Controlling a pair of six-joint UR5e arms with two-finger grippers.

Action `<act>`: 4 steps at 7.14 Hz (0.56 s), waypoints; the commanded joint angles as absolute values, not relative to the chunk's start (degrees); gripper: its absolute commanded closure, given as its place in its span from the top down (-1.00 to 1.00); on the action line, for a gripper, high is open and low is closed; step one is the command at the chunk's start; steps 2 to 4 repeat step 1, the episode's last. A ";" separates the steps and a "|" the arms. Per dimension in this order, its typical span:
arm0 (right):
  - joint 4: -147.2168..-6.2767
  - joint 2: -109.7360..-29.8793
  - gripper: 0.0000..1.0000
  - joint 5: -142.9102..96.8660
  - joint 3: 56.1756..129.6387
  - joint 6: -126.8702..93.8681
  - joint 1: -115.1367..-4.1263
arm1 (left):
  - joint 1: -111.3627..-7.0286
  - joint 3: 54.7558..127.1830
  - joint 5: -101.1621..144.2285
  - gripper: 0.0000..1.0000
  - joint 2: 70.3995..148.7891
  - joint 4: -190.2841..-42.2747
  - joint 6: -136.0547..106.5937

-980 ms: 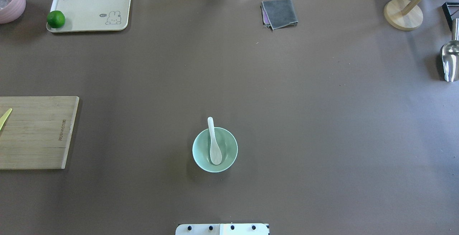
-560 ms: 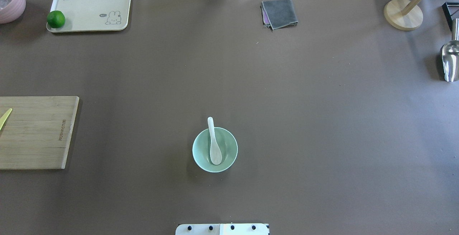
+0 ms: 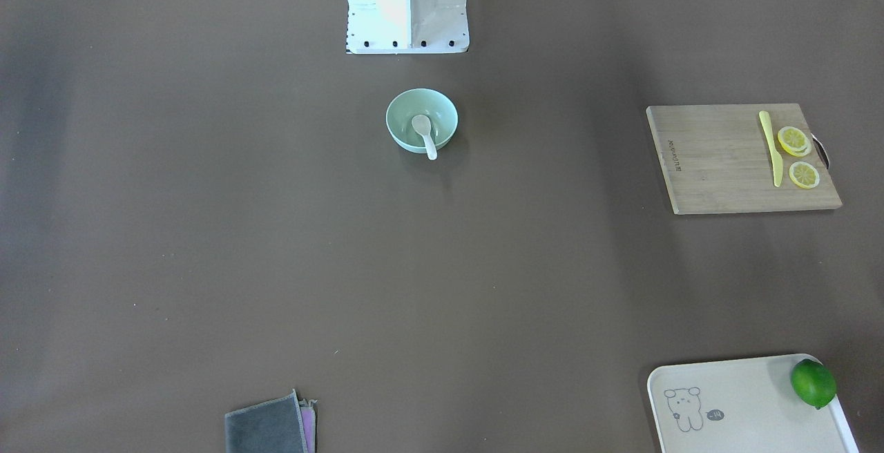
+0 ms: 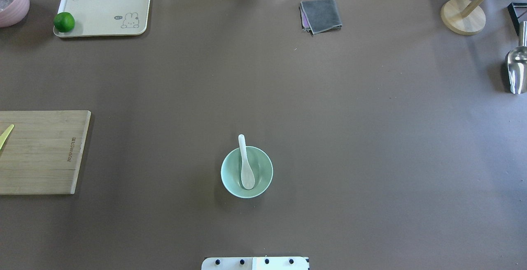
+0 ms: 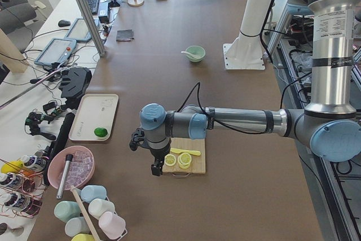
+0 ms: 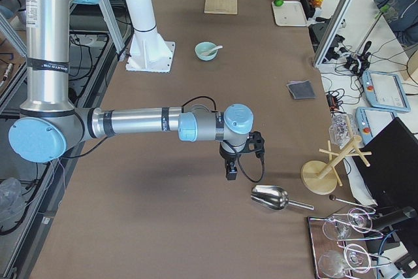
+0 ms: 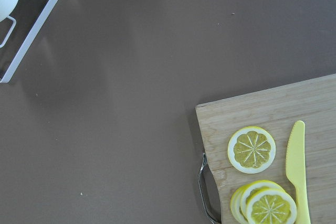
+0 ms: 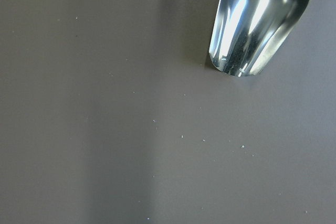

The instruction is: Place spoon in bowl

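Observation:
The white spoon (image 4: pixel 247 171) lies in the mint-green bowl (image 4: pixel 225 175), scoop on the bottom and handle sticking out over the far rim. Both also show in the front view, spoon (image 3: pixel 425 132) in bowl (image 3: pixel 442 104), near the robot's base. My left gripper (image 5: pixel 156 169) hangs over the cutting board's end at the table's left. My right gripper (image 6: pixel 230 174) hangs near the metal scoop at the table's right. Both are far from the bowl and show only in the side views, so I cannot tell whether they are open or shut.
A wooden cutting board (image 3: pixel 725 156) holds a yellow knife (image 3: pixel 770 148) and lemon slices (image 3: pixel 794 141). A tray (image 4: pixel 107 8) holds a lime (image 4: pixel 64 22). A grey cloth (image 4: pixel 321 15), a metal scoop (image 4: pixel 516 70) and a wooden stand (image 4: pixel 463 17) sit along the far and right sides.

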State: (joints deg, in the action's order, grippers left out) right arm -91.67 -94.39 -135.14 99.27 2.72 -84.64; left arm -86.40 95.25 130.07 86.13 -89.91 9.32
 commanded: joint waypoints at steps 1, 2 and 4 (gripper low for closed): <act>-91.67 -94.39 1.00 -135.18 99.40 2.72 -84.64 | -86.40 95.36 130.34 0.97 86.13 -89.91 9.32; -91.67 -94.39 1.00 -135.18 99.40 2.72 -84.64 | -86.40 95.36 130.34 0.97 86.13 -89.91 9.32; -91.67 -94.39 1.00 -135.18 99.40 2.72 -84.64 | -86.40 95.36 130.34 0.97 86.13 -89.91 9.32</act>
